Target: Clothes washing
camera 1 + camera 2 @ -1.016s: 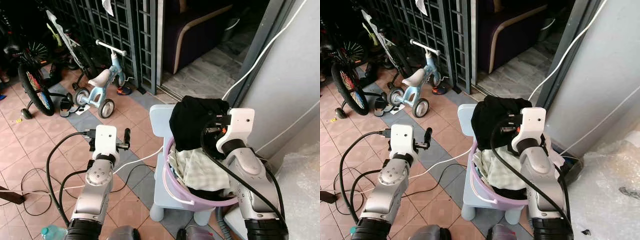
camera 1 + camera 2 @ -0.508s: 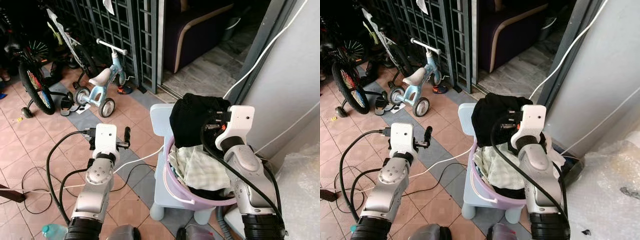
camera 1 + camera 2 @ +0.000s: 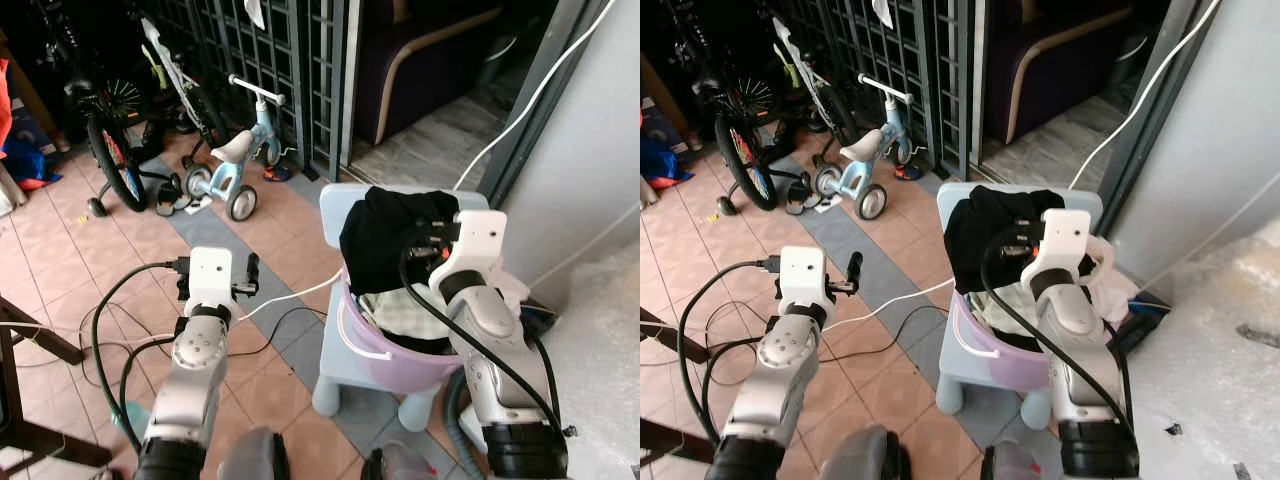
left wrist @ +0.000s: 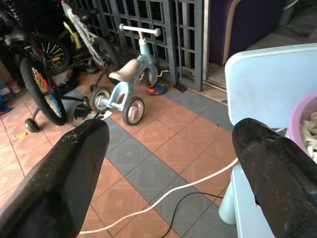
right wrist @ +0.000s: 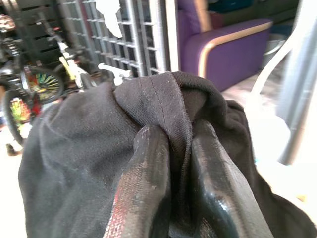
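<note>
left gripper [image 4: 163,163]: our fingers are spread wide with nothing between them, hovering over the tiled floor [image 3: 60,250] to the left of the chair. Loads of open room on this side.

cables [image 3: 290,300]: a white and a black one snake across the tiles right under that arm, running toward the chair's foot.

right gripper [image 5: 171,173]: our fingers are pinched tight on a fold of the black garment [image 3: 385,240], up above the basket.

black garment: it's bunched in a lump, the pinched fold sticking up between our fingers and the rest drooping down toward the basket, so the long axis is roughly up-down. It overlaps the chair back behind it in view.

purple basket [image 3: 375,350]: sits on the seat of the pale blue chair [image 3: 345,205], light checked cloth [image 3: 400,308] still piled inside.

right side: grey wall [image 3: 590,140] close to our right arm, pretty tight there.

further back: small blue balance bike [image 3: 240,165] by the metal gate [image 3: 290,60], bigger bicycle [image 3: 105,140] to its left, purple sofa [image 3: 420,50] through the doorway.
</note>
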`<state>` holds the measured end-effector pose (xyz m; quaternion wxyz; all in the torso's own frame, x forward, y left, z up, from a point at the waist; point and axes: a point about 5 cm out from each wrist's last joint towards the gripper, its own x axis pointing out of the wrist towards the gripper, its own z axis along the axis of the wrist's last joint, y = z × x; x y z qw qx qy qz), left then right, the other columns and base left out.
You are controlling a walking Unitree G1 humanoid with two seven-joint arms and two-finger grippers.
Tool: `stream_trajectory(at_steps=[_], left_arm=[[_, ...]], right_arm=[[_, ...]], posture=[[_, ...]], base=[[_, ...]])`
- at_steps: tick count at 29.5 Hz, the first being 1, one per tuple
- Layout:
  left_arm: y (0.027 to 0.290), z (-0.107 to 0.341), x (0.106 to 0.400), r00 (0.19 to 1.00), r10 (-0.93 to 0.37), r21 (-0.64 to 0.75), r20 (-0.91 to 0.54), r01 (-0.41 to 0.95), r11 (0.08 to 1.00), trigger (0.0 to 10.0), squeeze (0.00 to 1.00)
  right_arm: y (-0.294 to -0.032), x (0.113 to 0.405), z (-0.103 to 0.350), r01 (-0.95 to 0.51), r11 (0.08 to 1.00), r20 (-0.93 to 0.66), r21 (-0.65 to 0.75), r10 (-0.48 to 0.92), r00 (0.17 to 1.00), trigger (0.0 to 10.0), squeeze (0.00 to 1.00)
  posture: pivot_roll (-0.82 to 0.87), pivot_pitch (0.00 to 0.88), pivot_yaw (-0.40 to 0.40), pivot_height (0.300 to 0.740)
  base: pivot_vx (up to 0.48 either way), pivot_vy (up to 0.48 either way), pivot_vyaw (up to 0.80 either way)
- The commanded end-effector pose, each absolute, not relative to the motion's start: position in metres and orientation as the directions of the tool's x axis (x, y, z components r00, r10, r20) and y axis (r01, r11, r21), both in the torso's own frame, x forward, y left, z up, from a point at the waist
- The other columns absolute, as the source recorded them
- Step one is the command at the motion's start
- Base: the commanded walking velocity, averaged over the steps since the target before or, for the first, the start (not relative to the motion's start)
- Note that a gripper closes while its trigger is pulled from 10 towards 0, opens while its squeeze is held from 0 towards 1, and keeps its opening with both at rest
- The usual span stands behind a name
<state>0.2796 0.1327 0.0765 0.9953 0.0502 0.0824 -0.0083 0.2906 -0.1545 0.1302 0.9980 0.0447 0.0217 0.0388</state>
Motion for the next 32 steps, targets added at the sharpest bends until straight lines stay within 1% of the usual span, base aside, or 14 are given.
stream_trajectory(at_steps=[1,8,13,15,18,32], left_arm=[[0.139,0.078,0.28,0.987,0.005,0.121,-0.161,0.014,0.993,10.0,0.0],[0.138,0.078,0.281,0.987,0.003,0.125,-0.161,0.017,0.992,10.0,0.0],[0.135,0.079,0.281,0.988,-0.019,0.107,-0.151,0.035,0.994,10.0,0.0],[0.131,0.082,0.28,0.989,-0.059,0.074,-0.134,0.07,0.995,10.0,0.0],[0.125,0.083,0.277,0.985,-0.113,0.048,-0.128,0.12,0.992,10.0,0.0],[0.126,0.084,0.276,0.984,-0.127,0.044,-0.123,0.133,0.99,10.0,0.0]], right_arm=[[-0.151,0.293,0.137,-0.084,0.992,-0.008,0.095,0.086,0.996,10.0,0.0],[-0.151,0.294,0.137,-0.09,0.992,-0.01,0.088,0.091,0.996,10.0,0.0],[-0.152,0.296,0.136,-0.087,0.993,-0.017,0.082,0.088,0.996,10.0,0.0],[-0.152,0.297,0.14,-0.077,0.995,0.001,0.069,0.077,0.997,10.0,0.0],[-0.147,0.297,0.144,-0.1,0.994,0.019,0.05,0.099,0.995,10.0,0.0],[-0.149,0.296,0.138,-0.085,0.995,-0.002,0.047,0.085,0.996,10.0,0.0]], posture=[[-0.07,0.009,0.027,0.74],[-0.07,0.007,0.021,0.74],[-0.07,0.007,0.018,0.74],[-0.07,0.007,0.018,0.74],[-0.08,0.007,0.02,0.74],[-0.08,0.016,0.023,0.74]], base=[[-0.266,0.0,0.0],[-0.251,0.0,0.0],[0.0,0.0,-0.09],[0.0,0.0,-0.69],[0.0,0.0,-0.8],[0.0,0.0,-0.8]])
